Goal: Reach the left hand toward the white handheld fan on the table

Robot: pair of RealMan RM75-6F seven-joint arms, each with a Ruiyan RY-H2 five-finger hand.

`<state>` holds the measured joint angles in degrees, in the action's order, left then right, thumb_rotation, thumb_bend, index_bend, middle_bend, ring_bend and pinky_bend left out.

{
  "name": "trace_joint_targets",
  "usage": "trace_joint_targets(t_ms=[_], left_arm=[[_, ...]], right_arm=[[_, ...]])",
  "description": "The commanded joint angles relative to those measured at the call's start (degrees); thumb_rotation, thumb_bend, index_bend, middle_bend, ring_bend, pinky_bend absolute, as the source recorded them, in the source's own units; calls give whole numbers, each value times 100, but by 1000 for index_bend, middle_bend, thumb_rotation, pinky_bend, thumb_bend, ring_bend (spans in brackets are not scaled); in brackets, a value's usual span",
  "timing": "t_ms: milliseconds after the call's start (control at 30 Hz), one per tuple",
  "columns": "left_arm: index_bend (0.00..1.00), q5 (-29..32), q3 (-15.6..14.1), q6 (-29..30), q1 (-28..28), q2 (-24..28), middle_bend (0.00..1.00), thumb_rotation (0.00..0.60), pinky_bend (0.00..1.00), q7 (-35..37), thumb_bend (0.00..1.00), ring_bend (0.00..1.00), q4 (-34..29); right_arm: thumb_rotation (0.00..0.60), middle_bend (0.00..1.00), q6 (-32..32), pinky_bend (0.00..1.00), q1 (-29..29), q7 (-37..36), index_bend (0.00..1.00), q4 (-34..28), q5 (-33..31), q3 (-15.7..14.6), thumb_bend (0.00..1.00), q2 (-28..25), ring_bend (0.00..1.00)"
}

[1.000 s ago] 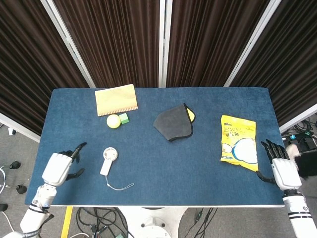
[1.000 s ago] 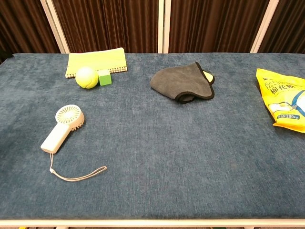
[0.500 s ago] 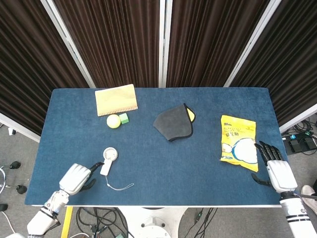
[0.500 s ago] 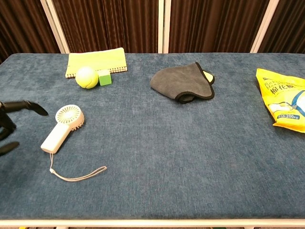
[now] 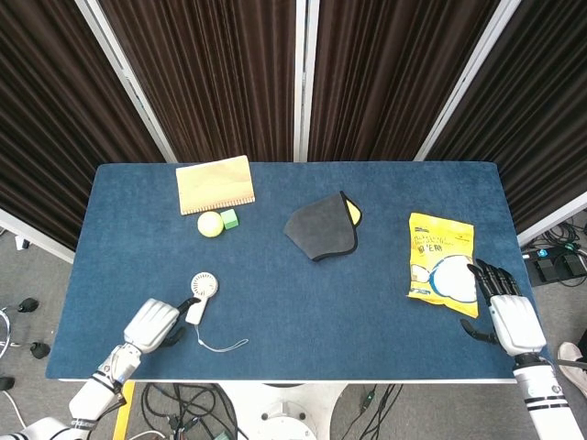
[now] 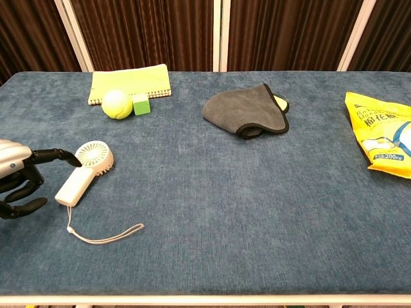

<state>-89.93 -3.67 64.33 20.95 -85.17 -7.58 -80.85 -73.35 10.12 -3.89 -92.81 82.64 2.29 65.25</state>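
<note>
The white handheld fan (image 5: 199, 296) (image 6: 85, 172) lies on the blue table (image 5: 293, 275) near its front left, round head toward the back, with a thin wrist strap (image 6: 103, 234) trailing toward the front. My left hand (image 5: 156, 322) (image 6: 19, 176) hovers just left of the fan's handle, fingers apart and empty, one fingertip close to or touching the fan's head. My right hand (image 5: 507, 316) hovers at the table's right front edge, fingers spread, beside the yellow snack bag (image 5: 441, 268); the chest view does not show it.
At the back left lie a yellow notebook (image 5: 215, 184) (image 6: 130, 83), a yellow-green ball (image 5: 210, 224) (image 6: 117, 104) and a small green cube (image 5: 229, 218) (image 6: 140, 104). A grey cloth (image 5: 321, 227) (image 6: 245, 113) sits mid-table, covering something yellow. The snack bag (image 6: 382, 131) lies at the right.
My left hand has moved right along the table's front, from the left edge to just beside the fan. My right hand shifted slightly inward toward the snack bag.
</note>
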Motion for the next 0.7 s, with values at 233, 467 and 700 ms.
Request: trace_joint_targets(t_ms=[233, 467, 700], left_arm=[[209, 85, 23, -35, 46, -17, 826, 600, 855, -119, 417, 833, 2], [209, 173, 18, -137, 95, 9, 826, 600, 855, -166, 417, 833, -25], [208, 238, 1, -191, 114, 30, 826, 600, 855, -205, 417, 833, -39]], right_arm=[[600, 0, 9, 0, -5, -62, 0, 42, -27, 1, 155, -14, 0], [600, 0, 53, 0, 3, -126, 0, 116, -48, -9, 155, 4, 0], [600, 0, 61, 0, 2, -194, 0, 161, -34, -20, 155, 4, 0]])
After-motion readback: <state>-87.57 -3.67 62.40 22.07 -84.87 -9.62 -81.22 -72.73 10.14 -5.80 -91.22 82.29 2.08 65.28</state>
